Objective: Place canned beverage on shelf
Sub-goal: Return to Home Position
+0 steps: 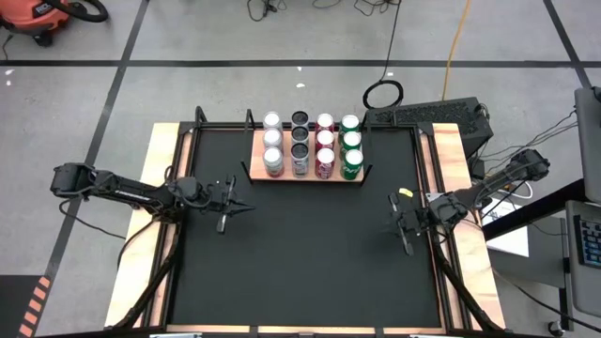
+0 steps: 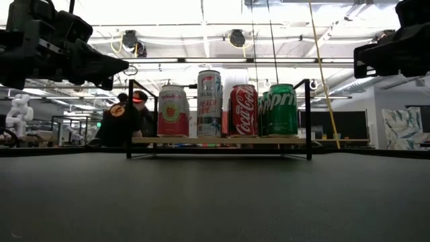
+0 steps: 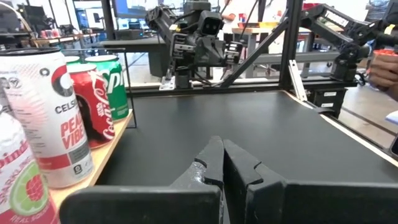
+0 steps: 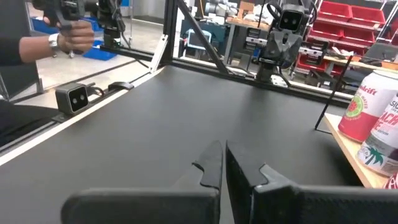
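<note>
The wooden shelf (image 1: 255, 155) stands on its black brackets at the far middle of the black mat. Several cans stand upright on it in four columns. The front row is a pink can (image 2: 173, 111), a white Celsius can (image 2: 209, 104), a red Coca-Cola can (image 2: 243, 111) and a green Sprite can (image 2: 282, 109). My left gripper (image 1: 246, 208) is shut and empty above the mat, to the near left of the shelf. My right gripper (image 1: 392, 220) is shut and empty above the mat, to the near right of the shelf. Each points toward the other.
Narrow wooden strips (image 1: 160, 188) and a black frame edge the mat. A small camera (image 4: 74, 98) sits at the mat's near edge. A person's hand (image 4: 68, 34) shows in the room beyond the table. Bare mat (image 1: 310, 253) lies between the grippers and the near edge.
</note>
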`<state>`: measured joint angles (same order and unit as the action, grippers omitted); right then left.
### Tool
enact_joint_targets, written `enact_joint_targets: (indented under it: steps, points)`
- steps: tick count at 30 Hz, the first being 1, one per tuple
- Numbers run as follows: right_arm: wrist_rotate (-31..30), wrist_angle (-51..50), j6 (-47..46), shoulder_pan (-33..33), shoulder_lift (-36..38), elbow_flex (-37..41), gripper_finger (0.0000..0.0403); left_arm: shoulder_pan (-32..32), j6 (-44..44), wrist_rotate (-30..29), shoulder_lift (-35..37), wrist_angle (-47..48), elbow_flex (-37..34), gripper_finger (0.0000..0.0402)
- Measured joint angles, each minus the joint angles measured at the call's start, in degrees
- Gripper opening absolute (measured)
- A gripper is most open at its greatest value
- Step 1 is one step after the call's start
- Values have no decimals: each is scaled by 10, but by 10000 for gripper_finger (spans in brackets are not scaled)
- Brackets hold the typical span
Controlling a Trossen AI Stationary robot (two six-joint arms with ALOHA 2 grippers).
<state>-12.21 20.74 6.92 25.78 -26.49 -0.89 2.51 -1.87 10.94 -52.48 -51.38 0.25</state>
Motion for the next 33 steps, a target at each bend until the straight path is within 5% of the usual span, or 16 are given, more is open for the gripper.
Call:
enact_joint_targets:
  steps: [22,33]
  points:
    - [6,-112,46,-3,146,0,0,9,1,-1,16,16,0,0]
    - [91,-134,62,-85,203,0,0,8,1,-2,16,14,0,0]
